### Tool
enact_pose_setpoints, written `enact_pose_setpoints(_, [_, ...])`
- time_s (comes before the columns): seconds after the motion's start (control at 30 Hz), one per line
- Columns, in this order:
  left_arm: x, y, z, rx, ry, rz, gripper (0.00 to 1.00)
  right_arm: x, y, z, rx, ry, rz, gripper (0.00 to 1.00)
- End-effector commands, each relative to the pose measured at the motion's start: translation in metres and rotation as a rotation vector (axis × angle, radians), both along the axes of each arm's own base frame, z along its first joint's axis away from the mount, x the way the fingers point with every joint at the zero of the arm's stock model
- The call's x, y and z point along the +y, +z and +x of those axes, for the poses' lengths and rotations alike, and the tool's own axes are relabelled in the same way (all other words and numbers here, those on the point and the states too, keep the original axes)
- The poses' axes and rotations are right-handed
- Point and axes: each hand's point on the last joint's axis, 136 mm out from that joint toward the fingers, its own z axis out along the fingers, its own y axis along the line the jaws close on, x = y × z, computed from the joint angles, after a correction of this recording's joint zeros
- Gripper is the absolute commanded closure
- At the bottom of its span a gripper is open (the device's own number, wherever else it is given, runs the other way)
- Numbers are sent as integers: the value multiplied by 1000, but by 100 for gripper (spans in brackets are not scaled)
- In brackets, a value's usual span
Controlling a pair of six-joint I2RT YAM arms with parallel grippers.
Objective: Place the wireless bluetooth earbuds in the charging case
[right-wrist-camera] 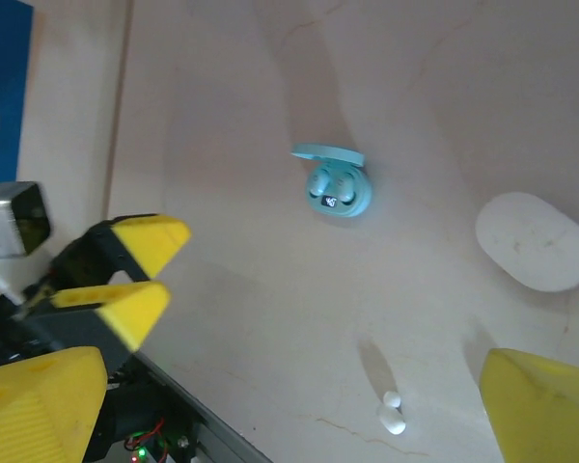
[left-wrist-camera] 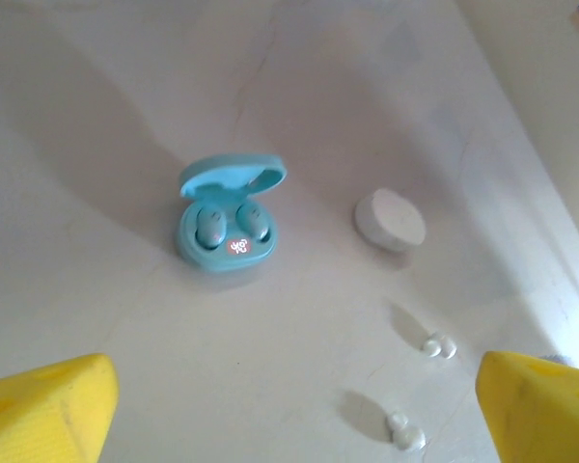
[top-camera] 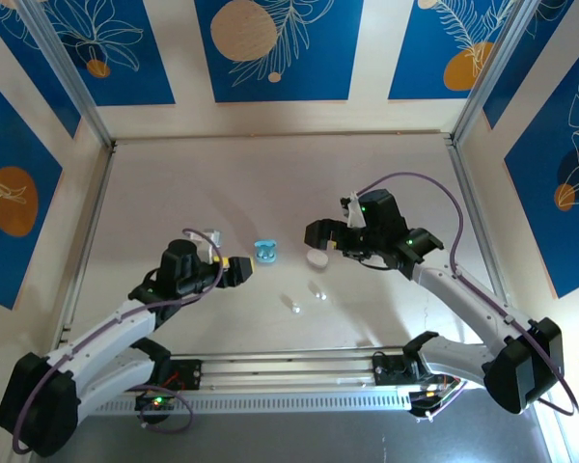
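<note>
Right beside the open blue charging case (left-wrist-camera: 205, 253), on the right arm's side of it, sits a white case (left-wrist-camera: 390, 220) with its lid down. The blue one holds its two pale blue buds (left-wrist-camera: 210, 225) snug in their wells, with the little display lit. The two white earbuds (left-wrist-camera: 438, 345) lie loose on the tabletop (left-wrist-camera: 96, 145). They are nearer the arm bases than the blue case and off toward the right arm's side, apart from each other and from both cases.

The left gripper (top-camera: 242, 273) hangs just to the left of the blue case, its yellow fingers (left-wrist-camera: 48, 410) spread wide with nothing between them. The right gripper (top-camera: 315, 234) hovers over the back edge of the white case, equally wide apart and empty.

Those white buds look featherlight, hard and glossy, the sort of rounded pebble that squirts out of a pinch. I'd bring the fingers down low to the tabletop, take a bud across its broadest part, and close gently. The white case's lid needs lifting first, I reckon, and something that light will likely skate unless the other arm steadies it.
</note>
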Motion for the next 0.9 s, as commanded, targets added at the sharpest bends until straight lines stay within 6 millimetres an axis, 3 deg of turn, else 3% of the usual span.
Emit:
enact_pose_setpoints(0.0, [-8, 3, 1, 43, -18, -13, 12, 13, 7, 2, -42, 81, 61, 1])
enact_pose_setpoints(0.4, [-15, -29, 0, 164, -23, -20, 50, 39, -5, 22, 22, 155, 57, 9])
enact_pose_setpoints(0.73, [-19, -41, 1, 203, -20, -41, 63, 57, -6, 44, 53, 172, 29, 12])
enact_pose_setpoints(0.87, [-22, -51, 2, 227, -29, -32, 74, 68, -6, 54, 65, 195, 22, 21])
